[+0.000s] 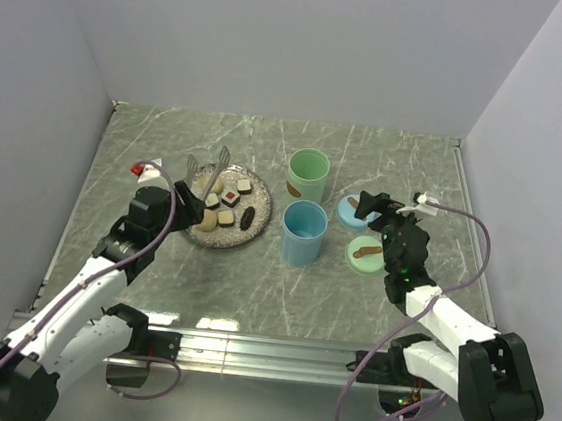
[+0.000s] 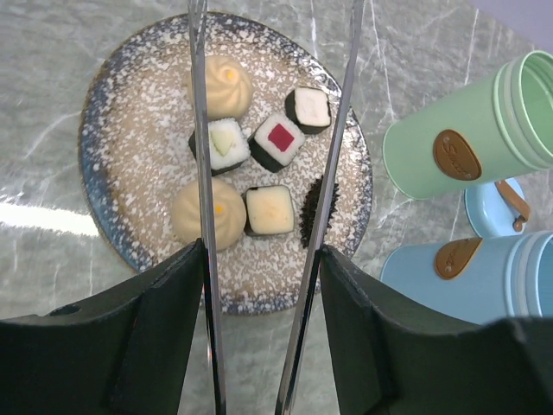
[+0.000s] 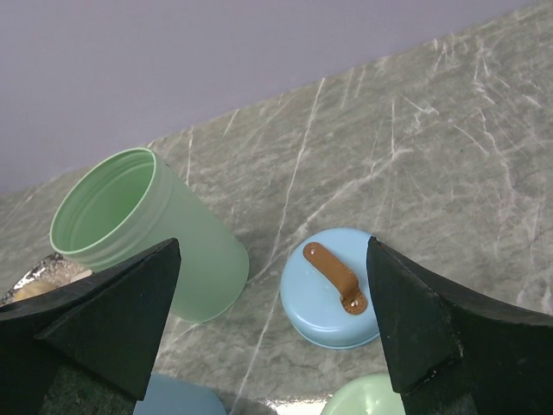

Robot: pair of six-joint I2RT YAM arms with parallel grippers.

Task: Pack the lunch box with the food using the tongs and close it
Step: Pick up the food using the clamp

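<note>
Over on the left half of the worktop, seen from above, the left gripper sits at the near-left rim of the speckled plate, pinching the silver tongs, whose tips reach the plate's far edge. The food lies on that plate. To its right stand the green tub, farther, and the blue tub, nearer, both lidless. The blue lid and green lid lie further right, by the right gripper.

From the left wrist, the dark pads press the outsides of the two thin tong arms, which stand apart either side of the red-topped cube. The beige balls and rice cubes look light, soft and easy to squash or roll. A gentle squeeze across a cube's flat sides seems safest, and the smooth metal may let a ball slip.

From the right wrist, that gripper is spread wide and holds nothing, above the blue lid, whose brown strap looks like the natural place to grasp.
</note>
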